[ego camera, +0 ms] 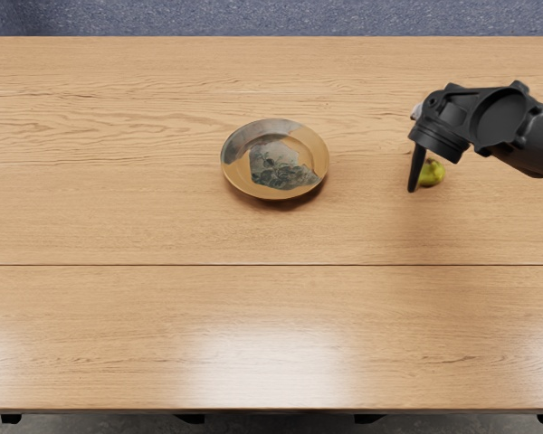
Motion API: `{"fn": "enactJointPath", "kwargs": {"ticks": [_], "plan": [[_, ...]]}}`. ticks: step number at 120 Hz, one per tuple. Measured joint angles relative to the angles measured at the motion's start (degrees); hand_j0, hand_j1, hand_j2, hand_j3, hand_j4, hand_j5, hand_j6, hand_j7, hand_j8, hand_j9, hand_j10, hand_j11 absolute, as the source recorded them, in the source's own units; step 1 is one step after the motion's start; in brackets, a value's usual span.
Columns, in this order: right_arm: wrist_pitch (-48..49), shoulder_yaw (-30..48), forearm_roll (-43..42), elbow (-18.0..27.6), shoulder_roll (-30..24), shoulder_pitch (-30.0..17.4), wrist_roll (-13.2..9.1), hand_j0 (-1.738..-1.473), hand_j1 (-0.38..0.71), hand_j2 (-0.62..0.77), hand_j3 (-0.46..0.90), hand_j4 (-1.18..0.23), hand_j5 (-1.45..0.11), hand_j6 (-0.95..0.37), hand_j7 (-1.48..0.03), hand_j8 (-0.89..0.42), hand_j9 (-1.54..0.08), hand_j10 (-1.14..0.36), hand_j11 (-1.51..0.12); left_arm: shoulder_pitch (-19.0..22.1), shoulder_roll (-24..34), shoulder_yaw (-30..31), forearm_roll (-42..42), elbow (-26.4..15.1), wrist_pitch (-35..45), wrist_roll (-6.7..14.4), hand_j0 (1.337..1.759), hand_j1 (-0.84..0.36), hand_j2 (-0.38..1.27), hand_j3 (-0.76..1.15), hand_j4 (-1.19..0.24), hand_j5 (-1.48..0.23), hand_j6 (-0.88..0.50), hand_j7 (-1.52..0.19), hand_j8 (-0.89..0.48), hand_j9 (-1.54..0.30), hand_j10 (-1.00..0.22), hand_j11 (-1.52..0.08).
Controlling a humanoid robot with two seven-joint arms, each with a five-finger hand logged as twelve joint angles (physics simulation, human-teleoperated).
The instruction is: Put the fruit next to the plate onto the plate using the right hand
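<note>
A small yellow-green fruit (pixel 433 172) lies on the wooden table, well to the right of the plate. The plate (pixel 240 145) is round, metallic and gold-rimmed, and sits near the table's middle with nothing on it. My right hand (pixel 423 177) comes in from the right edge and hovers directly over the fruit. One dark finger (pixel 416 172) points straight down just left of the fruit; the wrist hides the other fingers. The hand looks open, and the fruit still rests on the table. No left arm shows.
The wooden table (pixel 253 316) stretches wide across the view, with a seam running across it below the plate. Its far edge meets a blue floor at the top.
</note>
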Motion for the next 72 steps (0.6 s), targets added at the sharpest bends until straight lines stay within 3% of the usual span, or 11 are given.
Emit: {"fn": "enactJointPath", "kwargs": {"ticks": [22, 72], "plan": [[0.0, 0.5, -2.3, -4.3, 1.3, -3.9, 0.0, -1.658, -0.27, -0.01, 0.0, -0.07, -0.09, -0.07, -0.09, -0.07, -0.09, -0.07, -0.09, 0.0, 0.0, 0.0, 0.0, 0.0, 0.0, 0.0, 1.658, 0.35, 0.0, 0.0, 0.0, 0.0, 0.0, 0.0, 0.0, 0.0, 0.0, 0.0], [-0.2, 1.0, -4.2, -5.4, 0.8, -5.9, 0.0, -1.658, -0.17, -0.03, 0.0, -0.15, -0.19, -0.15, -0.19, -0.15, -0.19, -0.15, -0.19, 0.0, 0.0, 0.0, 0.0, 0.0, 0.0, 0.0, 1.658, 0.35, 0.0, 0.0, 0.0, 0.0, 0.0, 0.0, 0.0, 0.0, 0.0, 0.0]]}}
